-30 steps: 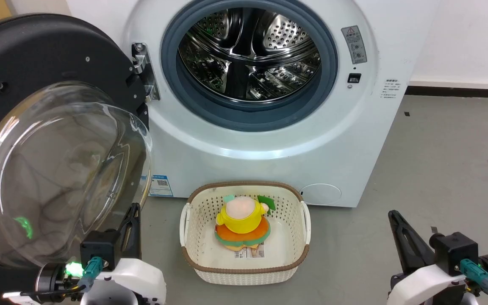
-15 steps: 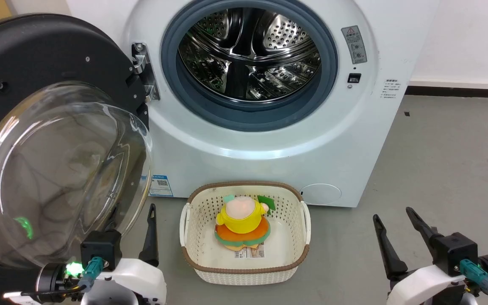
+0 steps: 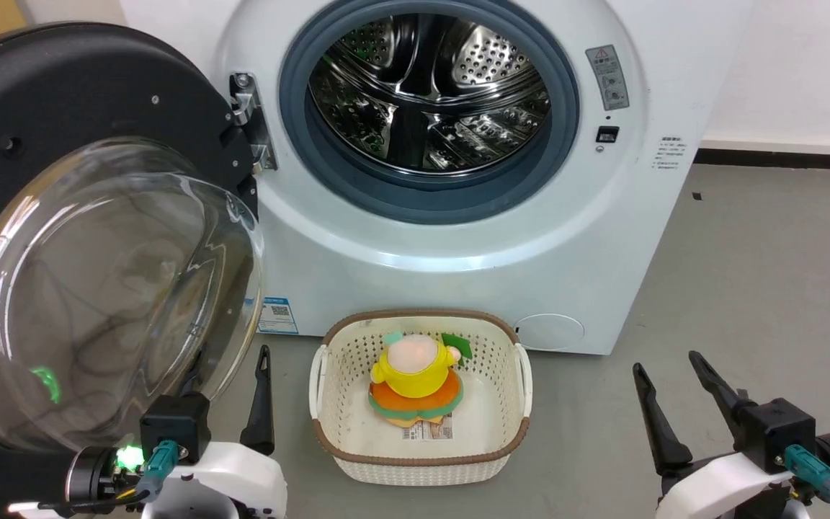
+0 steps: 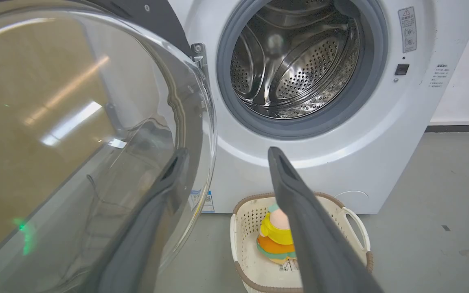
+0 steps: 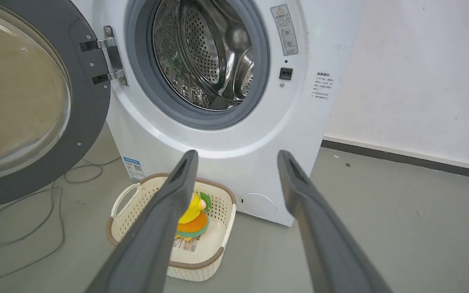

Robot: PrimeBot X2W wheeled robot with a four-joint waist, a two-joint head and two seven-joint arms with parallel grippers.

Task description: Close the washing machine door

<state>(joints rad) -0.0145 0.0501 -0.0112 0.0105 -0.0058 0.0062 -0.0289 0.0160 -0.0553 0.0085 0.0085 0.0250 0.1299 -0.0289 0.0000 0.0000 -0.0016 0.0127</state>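
The washing machine door (image 3: 98, 252), a large round black-framed disc with a bulging clear glass bowl, stands swung wide open at the left of the big white front-loading washing machine (image 3: 458, 245). Before the machine sits a cream perforated plastic basket (image 3: 343, 360). The left gripper (image 4: 227, 151) has its fingers spread, one just beside the glass bowl; whether it touches I cannot tell. The right gripper (image 3: 666, 362) is spread too, holding nothing. A small yellow-and-orange plush toy (image 3: 415, 382) lies in the basket.
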